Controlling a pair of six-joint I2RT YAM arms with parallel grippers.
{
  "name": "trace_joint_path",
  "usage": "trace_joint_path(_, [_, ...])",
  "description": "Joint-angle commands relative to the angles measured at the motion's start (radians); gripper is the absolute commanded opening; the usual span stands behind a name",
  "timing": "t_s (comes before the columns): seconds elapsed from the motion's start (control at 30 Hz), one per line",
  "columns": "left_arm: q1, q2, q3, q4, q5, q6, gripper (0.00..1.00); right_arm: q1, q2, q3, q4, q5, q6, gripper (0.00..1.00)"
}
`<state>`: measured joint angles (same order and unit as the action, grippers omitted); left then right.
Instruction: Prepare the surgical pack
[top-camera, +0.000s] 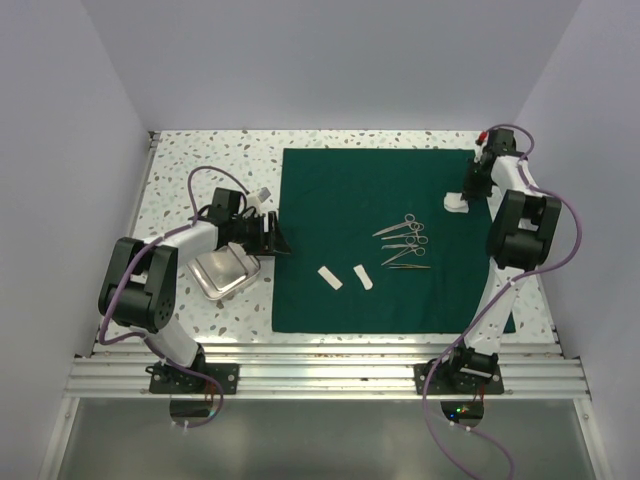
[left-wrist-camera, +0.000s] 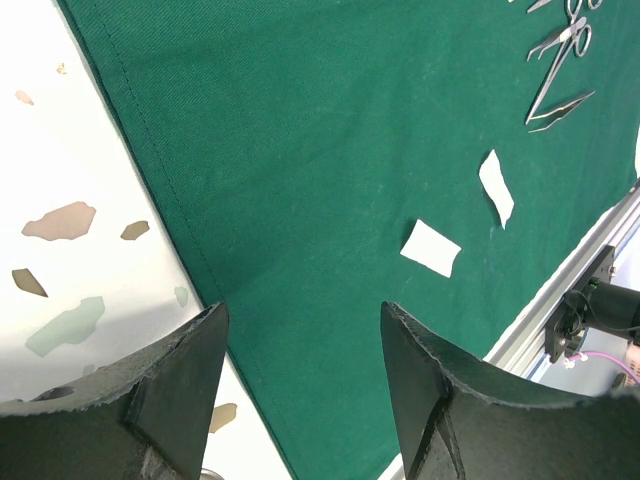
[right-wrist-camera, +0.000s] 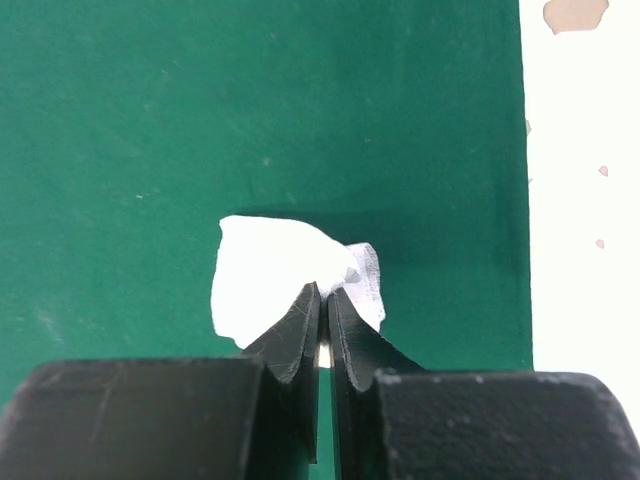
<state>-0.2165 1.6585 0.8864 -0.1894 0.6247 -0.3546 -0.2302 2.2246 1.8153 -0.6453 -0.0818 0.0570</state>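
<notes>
Left gripper (top-camera: 268, 235) is hanging wide open, holding nothing, right over the left edge of the green cloth (top-camera: 340, 200). Just beside it, on the speckled table (top-camera: 180, 170), the small metal tray (top-camera: 225, 272) is sitting with nothing in it that I can see. On the cloth, two white gauze pads (top-camera: 330, 278) are lying near the front, and the steel scissor tools (top-camera: 405, 240) are lying bunched to their right. At the far right, the right gripper (right-wrist-camera: 325, 305) is pinching a third gauze pad (right-wrist-camera: 270, 280) by its edge. That pinch is looking small, so the pad could be slipping out if the arm moves fast. The open left gripper could be catching the cloth edge and dragging it, sliding the tools.
</notes>
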Motion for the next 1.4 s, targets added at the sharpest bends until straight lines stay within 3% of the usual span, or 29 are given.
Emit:
trace_joint_path(0.0, [0.006,-0.013,0.029,0.005,0.013,0.028,0.66,-0.001,-0.002,0.021,-0.031,0.028,-0.026,0.06])
trace_joint_path(0.2, [0.006,-0.011,0.026,0.008,0.018,0.028,0.66,-0.003,-0.005,0.004,-0.028,0.037,-0.032,0.08])
trace_joint_path(0.6, [0.006,-0.008,0.023,0.015,0.023,0.025,0.67,-0.003,-0.006,0.018,-0.062,0.047,-0.014,0.42])
trace_joint_path(0.73, [0.006,-0.009,0.022,0.015,0.023,0.025,0.67,-0.001,0.006,0.012,-0.068,0.030,-0.017,0.47])
trace_joint_path(1.13, [0.006,-0.008,0.017,0.022,0.027,0.022,0.67,-0.001,0.052,0.018,-0.074,0.004,-0.022,0.47])
trace_joint_path(1.37, [0.006,-0.009,0.026,0.013,0.018,0.025,0.67,-0.001,0.060,0.016,-0.071,-0.006,-0.006,0.34])
